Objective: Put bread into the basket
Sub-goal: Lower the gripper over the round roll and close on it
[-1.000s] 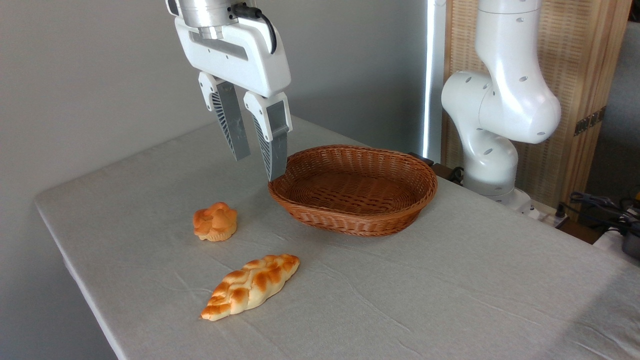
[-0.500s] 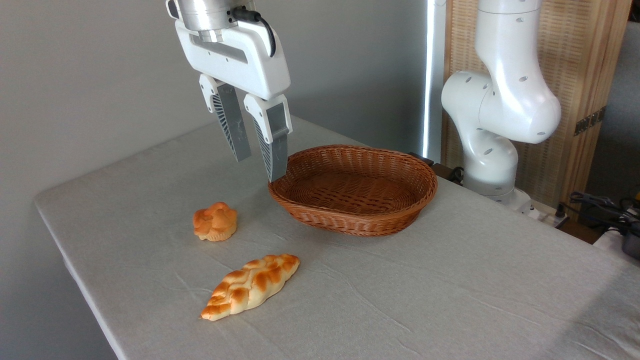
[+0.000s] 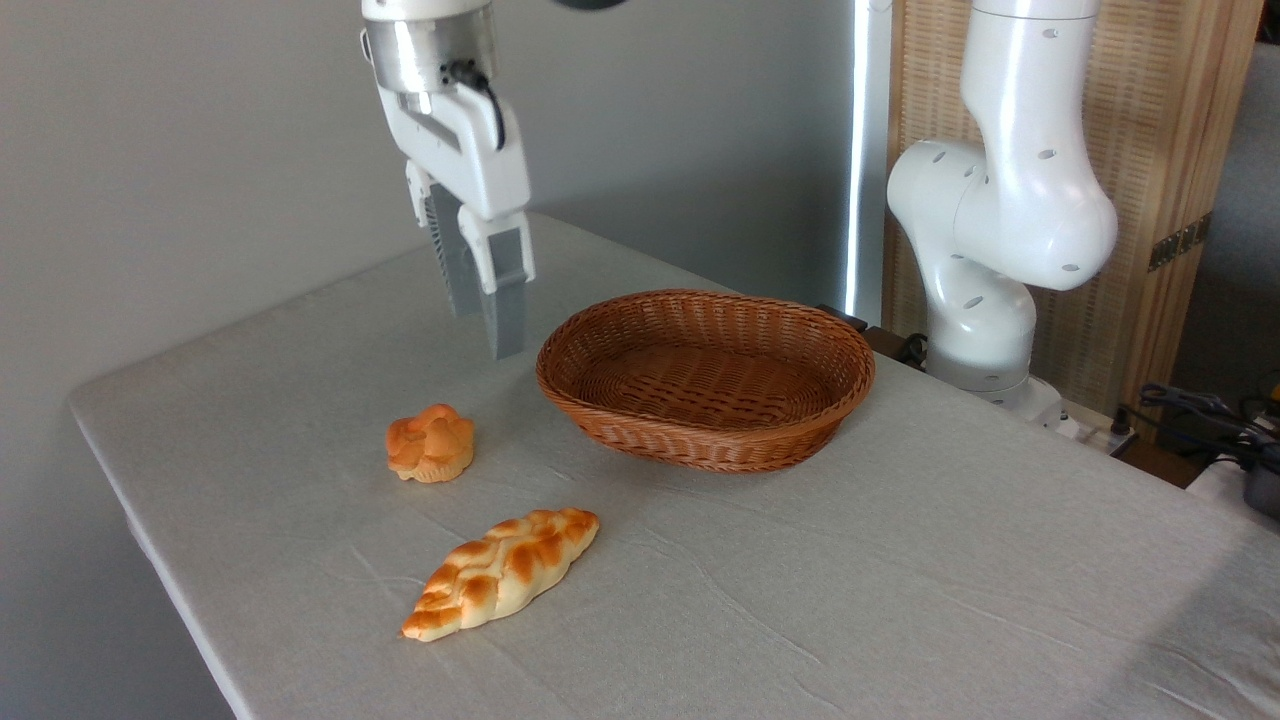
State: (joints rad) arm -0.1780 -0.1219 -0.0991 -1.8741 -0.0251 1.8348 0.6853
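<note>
Counter (image 3: 900, 600) — grey cloth, lightly creased. Bread (image 3: 431, 443): small knotted bun, resting on the cloth left of the basket (image 3: 706, 378), apart from it. Basket: oval wicker, nothing inside. Braided loaf (image 3: 502, 571) lies nearer the front edge. Gripper (image 3: 485, 325) hangs in the air above the counter, behind the bun, turned edge-on — fingers overlap in view but are spread open.

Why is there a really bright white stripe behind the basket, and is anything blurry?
In the camera view, the stripe looks like daylight through a gap, washed out to plain white. Soft light leaves only faint shadows under the basket and the bun. The bun and the braided loaf look sharp; the hand is slightly blurred by its motion, and the cables at the far right look a bit soft.
</note>
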